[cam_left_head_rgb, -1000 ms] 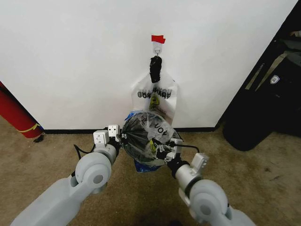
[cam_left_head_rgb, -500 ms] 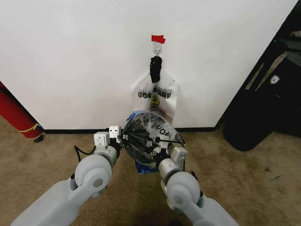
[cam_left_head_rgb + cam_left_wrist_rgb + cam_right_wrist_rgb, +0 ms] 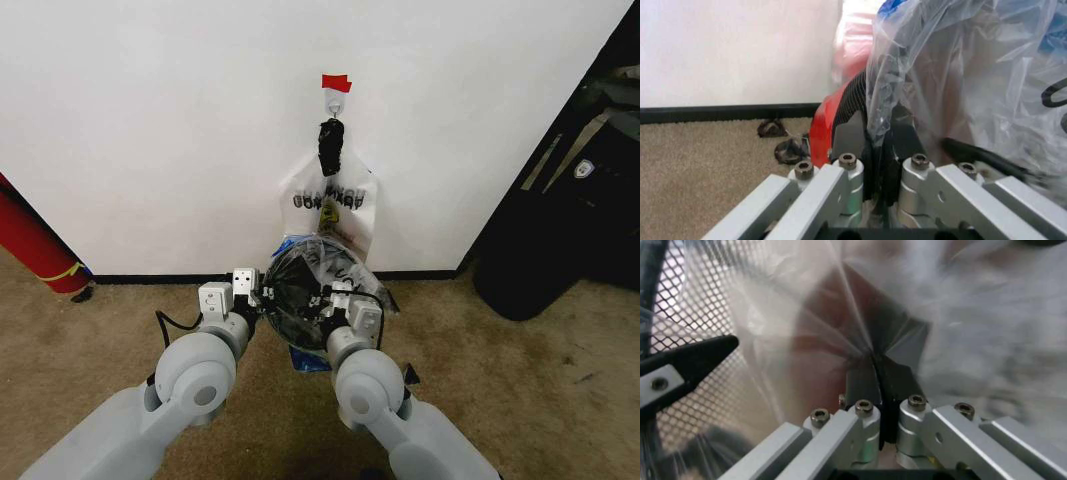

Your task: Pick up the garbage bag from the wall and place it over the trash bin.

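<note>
White wall point(image 3: 150, 120), brown carpet point(image 3: 530, 380): trash bin point(image 3: 295, 300) at the baseboard, garbage bag point(image 3: 325, 262) draped over its mouth. Left gripper point(image 3: 877, 165): jaws pressed together, pinching bag film at the bin's left rim. Right gripper point(image 3: 875, 390): jaws likewise clamped on film over the middle of the bin's mouth.

Brown carpet floor point(image 3: 530, 390) carries the trash bin point(image 3: 300, 300), standing by the wall point(image 3: 150, 130).

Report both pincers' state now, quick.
Left pincer: closed on the garbage bag, at the trash bin.
Right pincer: closed on the garbage bag.
</note>
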You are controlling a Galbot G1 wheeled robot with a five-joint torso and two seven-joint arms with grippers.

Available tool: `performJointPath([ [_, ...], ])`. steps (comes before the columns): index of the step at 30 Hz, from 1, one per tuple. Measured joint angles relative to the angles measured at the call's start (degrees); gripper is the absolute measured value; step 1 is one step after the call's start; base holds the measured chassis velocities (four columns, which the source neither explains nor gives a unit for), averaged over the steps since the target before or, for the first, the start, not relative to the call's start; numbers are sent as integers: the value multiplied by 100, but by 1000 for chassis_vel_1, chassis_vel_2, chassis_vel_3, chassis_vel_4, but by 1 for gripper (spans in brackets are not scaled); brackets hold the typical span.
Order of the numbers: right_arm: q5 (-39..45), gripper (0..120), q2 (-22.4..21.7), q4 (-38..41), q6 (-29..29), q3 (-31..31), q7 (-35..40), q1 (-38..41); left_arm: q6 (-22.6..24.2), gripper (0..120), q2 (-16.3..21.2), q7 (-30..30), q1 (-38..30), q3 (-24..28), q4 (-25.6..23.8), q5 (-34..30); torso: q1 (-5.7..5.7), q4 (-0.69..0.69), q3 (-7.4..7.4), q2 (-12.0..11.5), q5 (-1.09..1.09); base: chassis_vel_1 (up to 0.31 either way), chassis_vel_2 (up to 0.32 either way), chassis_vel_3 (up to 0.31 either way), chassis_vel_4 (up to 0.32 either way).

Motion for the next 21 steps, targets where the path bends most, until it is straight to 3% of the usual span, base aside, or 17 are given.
performJointPath([
  [11,647,0,188,-166,-139,48,-340,181,0,3,62,41,39,-12,-117,66,0,0,0,0,0,0,0,0,0],
  [21,-45,0,-65,-16,-209,112,-109,-6,-2,3,43,75,56,-3,-117,123,0,-1,0,0,1,0,0,0,0],
])
